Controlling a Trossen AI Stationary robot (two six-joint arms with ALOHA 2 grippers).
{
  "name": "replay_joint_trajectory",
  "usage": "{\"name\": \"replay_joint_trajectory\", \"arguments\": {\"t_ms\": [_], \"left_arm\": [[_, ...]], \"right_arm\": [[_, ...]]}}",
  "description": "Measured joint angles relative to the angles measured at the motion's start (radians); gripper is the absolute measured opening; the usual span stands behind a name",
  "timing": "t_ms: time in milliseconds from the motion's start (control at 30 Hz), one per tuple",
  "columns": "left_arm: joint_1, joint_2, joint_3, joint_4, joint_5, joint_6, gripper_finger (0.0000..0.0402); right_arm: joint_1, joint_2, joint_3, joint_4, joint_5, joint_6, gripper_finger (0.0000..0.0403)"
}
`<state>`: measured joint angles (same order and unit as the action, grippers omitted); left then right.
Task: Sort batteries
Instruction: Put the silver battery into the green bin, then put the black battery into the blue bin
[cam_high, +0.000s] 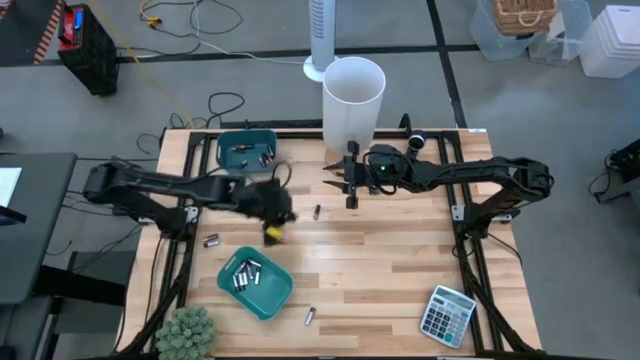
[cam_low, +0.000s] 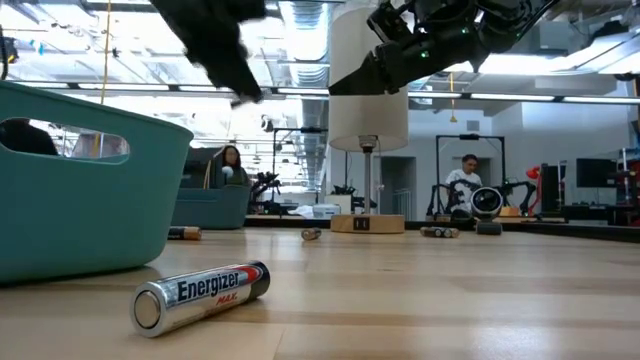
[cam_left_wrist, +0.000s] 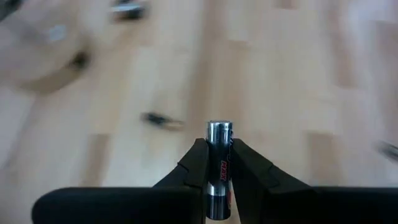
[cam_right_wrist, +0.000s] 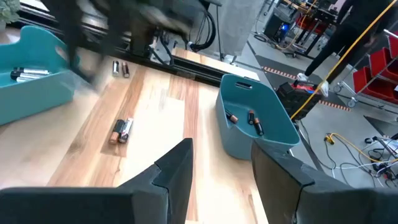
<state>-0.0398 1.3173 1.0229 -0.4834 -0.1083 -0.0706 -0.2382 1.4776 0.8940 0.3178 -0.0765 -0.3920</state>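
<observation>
Left hand (cam_left_wrist: 219, 163) pinches a battery (cam_left_wrist: 219, 155) across its smooth, rigid barrel; light but likely slippery, best gripped mid-length. Right hand (cam_right_wrist: 221, 165) waits with fingers apart.

A grey concrete floor (cam_high: 250, 30) surrounds the light wooden table (cam_high: 380, 260). Behind the table stands a white tower fan (cam_high: 320, 35), and on the table's back edge a lamp with a white cylindrical shade (cam_high: 353, 95); cables (cam_high: 190, 20) trail over the floor. A wicker basket (cam_high: 522, 12) sits among translucent storage boxes (cam_high: 610, 40). Across the room, ceiling strip lights (cam_low: 300, 20) glow, and two people (cam_low: 466, 180) sit at distant benches.
</observation>
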Motion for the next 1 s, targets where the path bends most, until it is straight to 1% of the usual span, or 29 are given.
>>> {"name": "replay_joint_trajectory", "arguments": {"t_ms": [100,200,367,467,667,733,800,867,1000], "left_arm": [[-0.095,-0.051,0.001,-0.06,0.022,0.006,0.0038],[-0.184,-0.076,0.001,-0.137,0.019,-0.048,0.0038],[-0.313,-0.066,0.001,-0.234,0.045,-0.255,0.0038],[-0.368,-0.04,0.002,-0.245,0.051,-0.376,0.0038],[-0.458,0.033,0.002,-0.245,0.133,-0.61,0.0038],[-0.481,0.065,0.002,-0.255,0.141,-0.702,0.0038],[-0.498,0.094,0.002,-0.285,0.138,-0.786,0.0056],[-0.512,0.125,0.002,-0.326,0.13,-0.85,0.0092],[-0.526,0.169,0.002,-0.371,0.128,-0.88,0.0166]], "right_arm": [[0.0,0.0,0.0,-0.001,0.0,-0.001,0.0177],[0.0,0.0,0.0,-0.002,0.0,-0.001,0.0177],[0.0,0.0,0.0,-0.003,0.0,-0.001,0.0177],[0.0,0.0,0.0,-0.003,0.0,-0.001,0.0177],[0.0,0.0,0.0,-0.003,0.0,0.0,0.0177],[0.001,0.0,0.0,-0.003,0.0,0.0,0.0177],[0.004,0.0,0.0,-0.011,0.0,0.0,0.0177],[0.01,0.0,0.0,-0.035,0.0,-0.005,0.0178],[0.025,0.0,0.0,-0.065,-0.001,-0.025,0.0188]]}}
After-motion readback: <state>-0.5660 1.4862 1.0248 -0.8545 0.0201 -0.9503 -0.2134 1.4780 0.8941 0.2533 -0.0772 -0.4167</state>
